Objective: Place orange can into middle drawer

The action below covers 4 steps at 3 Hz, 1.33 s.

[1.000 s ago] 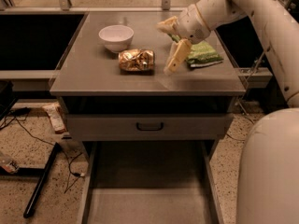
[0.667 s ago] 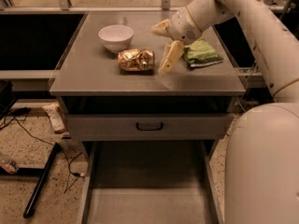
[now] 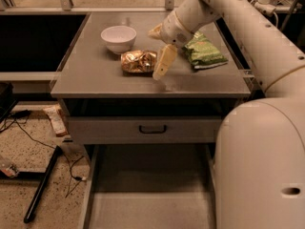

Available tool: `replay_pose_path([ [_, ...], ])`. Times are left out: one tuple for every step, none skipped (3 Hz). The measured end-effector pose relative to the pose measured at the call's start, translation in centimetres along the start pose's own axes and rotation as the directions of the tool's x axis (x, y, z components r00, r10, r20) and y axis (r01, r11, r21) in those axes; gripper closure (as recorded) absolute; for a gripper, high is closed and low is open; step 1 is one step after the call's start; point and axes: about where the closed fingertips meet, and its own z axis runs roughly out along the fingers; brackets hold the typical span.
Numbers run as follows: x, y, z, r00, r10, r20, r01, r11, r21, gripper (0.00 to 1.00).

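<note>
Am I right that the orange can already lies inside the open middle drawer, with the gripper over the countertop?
Not quite: the camera view shows the orange can on the countertop, right beside the gripper. The middle drawer is open, and the gripper is over the countertop.

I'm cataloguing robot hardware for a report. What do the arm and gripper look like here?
The arm is thick, smooth and off-white, built of rounded segments; no cables show on it. The gripper, over the tabletop beside the orange can, has two flat, cream-yellow fingers on a white wrist.
</note>
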Motion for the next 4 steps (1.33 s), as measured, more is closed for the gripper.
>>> replay_pose_path([
  [0.38, -0.34, 1.09, 0.999, 0.029, -0.03, -0.029, 0.9996, 0.004, 0.0],
  [0.46, -0.35, 2.04, 0.998, 0.051, -0.041, -0.051, 0.9987, -0.004, 0.0],
  [0.46, -0.35, 2.04, 0.998, 0.051, -0.041, -0.051, 0.9987, -0.004, 0.19],
  [0.46, -0.35, 2.05, 0.998, 0.051, -0.041, -0.051, 0.9987, -0.004, 0.43],
])
